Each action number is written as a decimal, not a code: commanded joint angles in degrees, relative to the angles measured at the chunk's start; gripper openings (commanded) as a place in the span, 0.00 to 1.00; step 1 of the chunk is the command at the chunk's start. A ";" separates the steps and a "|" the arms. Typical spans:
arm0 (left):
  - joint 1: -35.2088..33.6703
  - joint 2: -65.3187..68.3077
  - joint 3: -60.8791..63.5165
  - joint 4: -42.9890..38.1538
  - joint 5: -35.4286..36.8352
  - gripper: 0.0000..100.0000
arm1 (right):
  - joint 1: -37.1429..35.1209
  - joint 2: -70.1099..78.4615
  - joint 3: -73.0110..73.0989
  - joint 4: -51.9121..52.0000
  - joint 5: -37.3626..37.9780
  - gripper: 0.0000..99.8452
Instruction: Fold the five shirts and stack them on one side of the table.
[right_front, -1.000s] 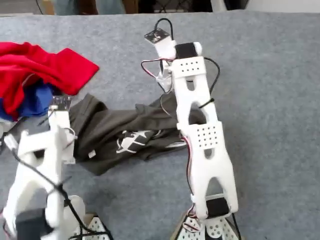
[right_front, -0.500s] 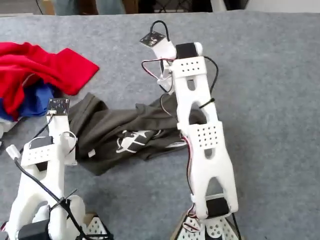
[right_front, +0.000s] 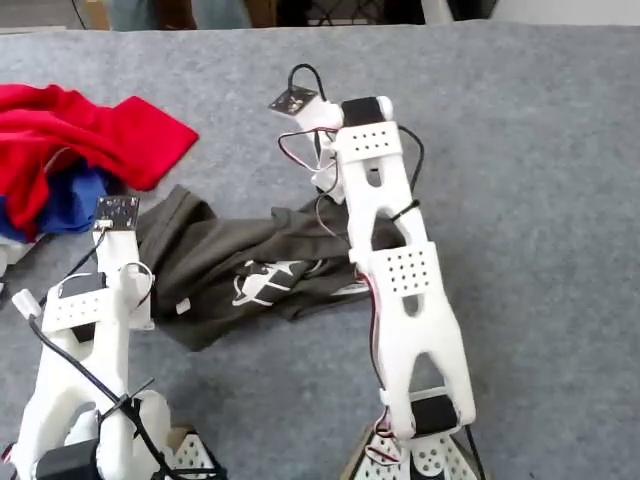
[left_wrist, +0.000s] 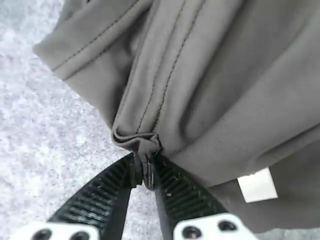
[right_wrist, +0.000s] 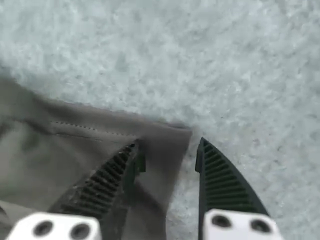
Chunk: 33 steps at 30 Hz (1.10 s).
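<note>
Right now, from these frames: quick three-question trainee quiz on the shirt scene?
1. True or false: the jaws of the left arm are shut on a fold of the dark grey shirt.
2. The jaws of the right arm are: A) shut on a yellow shirt; B) open astride a corner of the dark grey shirt; C) open over bare table.
3. Fill in: the red shirt lies over a ___ shirt.
Key: 1 true; 2 B; 3 blue shirt.

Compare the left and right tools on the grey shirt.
The left tool is shut, pinching a bunched fold of the grey shirt; the right tool is open, straddling a shirt corner. The left is at the end near the red shirt; the right, at the opposite end. Both are black and ribbed.
</note>
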 joint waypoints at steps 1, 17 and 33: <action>0.48 -1.41 -0.04 -0.53 0.79 0.03 | -0.70 0.04 -0.40 -1.14 0.53 0.18; 0.40 -1.41 -0.04 -0.62 0.79 0.03 | -0.53 3.30 -1.10 0.18 0.00 0.03; 0.57 -1.93 -12.79 5.27 15.56 0.03 | -0.35 -14.73 -15.52 1.85 -11.96 0.01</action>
